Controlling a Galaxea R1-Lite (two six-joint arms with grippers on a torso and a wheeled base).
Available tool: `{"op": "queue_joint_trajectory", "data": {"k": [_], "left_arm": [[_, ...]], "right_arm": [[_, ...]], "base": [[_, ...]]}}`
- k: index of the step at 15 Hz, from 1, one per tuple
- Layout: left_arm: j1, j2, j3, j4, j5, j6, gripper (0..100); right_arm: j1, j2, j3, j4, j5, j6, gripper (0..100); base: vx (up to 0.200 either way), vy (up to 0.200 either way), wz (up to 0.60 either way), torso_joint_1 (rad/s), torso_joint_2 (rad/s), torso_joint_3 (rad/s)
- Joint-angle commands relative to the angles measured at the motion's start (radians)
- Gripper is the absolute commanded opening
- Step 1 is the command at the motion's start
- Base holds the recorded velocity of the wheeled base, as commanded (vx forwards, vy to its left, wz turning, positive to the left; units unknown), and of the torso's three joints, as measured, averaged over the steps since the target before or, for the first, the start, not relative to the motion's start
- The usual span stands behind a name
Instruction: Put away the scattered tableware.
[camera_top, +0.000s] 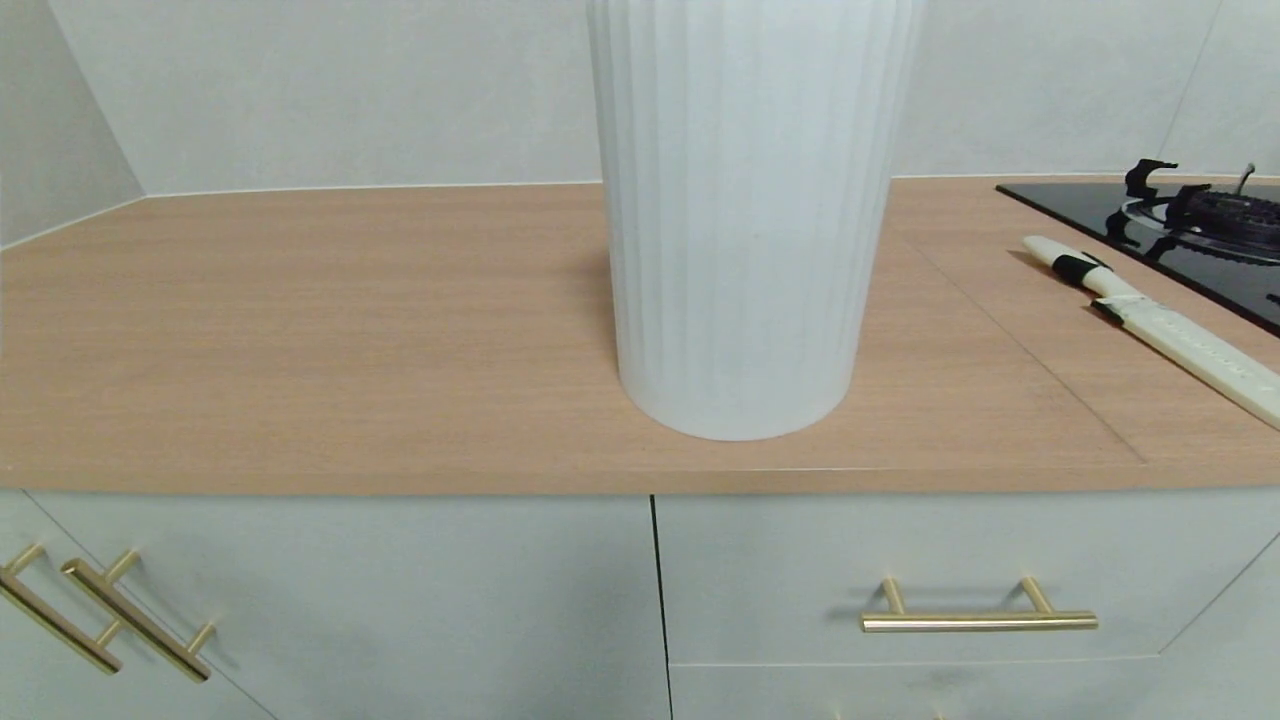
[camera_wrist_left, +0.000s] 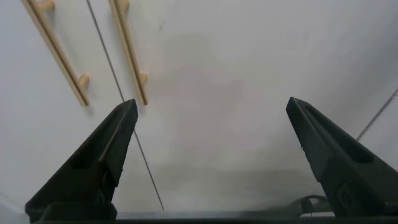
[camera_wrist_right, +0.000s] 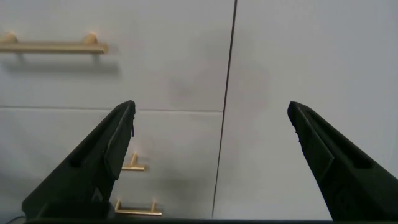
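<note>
A tall white ribbed container (camera_top: 742, 210) stands on the wooden countertop (camera_top: 300, 340), near its front edge. A cream knife with a black band on its handle (camera_top: 1160, 325) lies at the right, beside the stove. My left gripper (camera_wrist_left: 211, 109) is open and faces white cabinet doors with gold handles (camera_wrist_left: 127, 46). My right gripper (camera_wrist_right: 211, 112) is open too, in front of white drawer fronts with a gold handle (camera_wrist_right: 53, 45). Neither holds anything.
A black gas stove (camera_top: 1190, 225) sits at the far right of the counter. Below the counter are white cabinets with a gold drawer handle (camera_top: 978, 620) and gold door handles (camera_top: 100, 615) at the lower left. White walls close the back and left.
</note>
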Motion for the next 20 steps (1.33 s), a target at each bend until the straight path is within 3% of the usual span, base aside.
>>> {"op": "queue_joint_trajectory", "data": {"k": [1,20], "left_arm": [[0.000,0.000,0.000,-0.001,-0.001,0.000,100],[0.000,0.000,0.000,-0.001,-0.001,0.000,100]], "right_arm": [[0.000,0.001,0.000,0.000,0.000,0.001,100],[0.000,0.001,0.000,0.000,0.002,-0.001,100]], "base": [[0.000,0.000,0.00,0.095,-0.21,-0.295],[0.000,0.000,0.00,0.200,-0.49,-0.286]]}}
